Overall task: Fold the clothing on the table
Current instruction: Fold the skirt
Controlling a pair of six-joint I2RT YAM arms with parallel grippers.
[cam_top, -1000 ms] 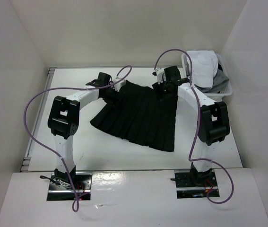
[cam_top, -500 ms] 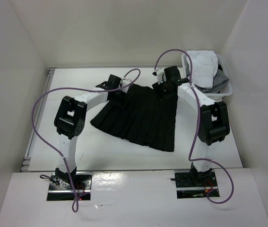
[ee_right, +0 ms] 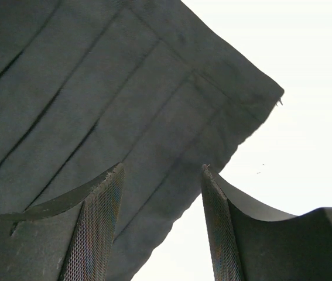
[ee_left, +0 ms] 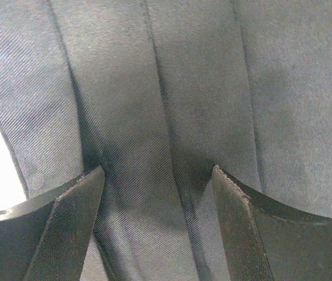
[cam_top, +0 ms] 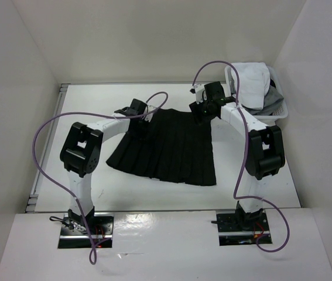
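The clothing [cam_top: 166,146] is a black pleated skirt lying flat on the white table [cam_top: 89,111], waistband at the far side. My left gripper [cam_top: 143,119] is low over the pleats on its left side. In the left wrist view this gripper [ee_left: 157,175] is open, with pleated fabric [ee_left: 183,88] filling the view under and between the fingers. My right gripper [cam_top: 204,114] is at the far right corner. It [ee_right: 161,170] stands open over the waistband corner [ee_right: 212,105], whose edge runs between the fingers, with bare table [ee_right: 306,88] beyond.
A white plastic basket [cam_top: 274,114] with white and grey garments [cam_top: 250,79] stands at the back right, close to the right arm. White walls enclose the table on three sides. A metal rail [cam_top: 48,146] runs along the left edge.
My left gripper has moved down and slightly toward the front over the pleats, and the skirt now lies squarer, its left side drawn in. The right gripper has barely moved.
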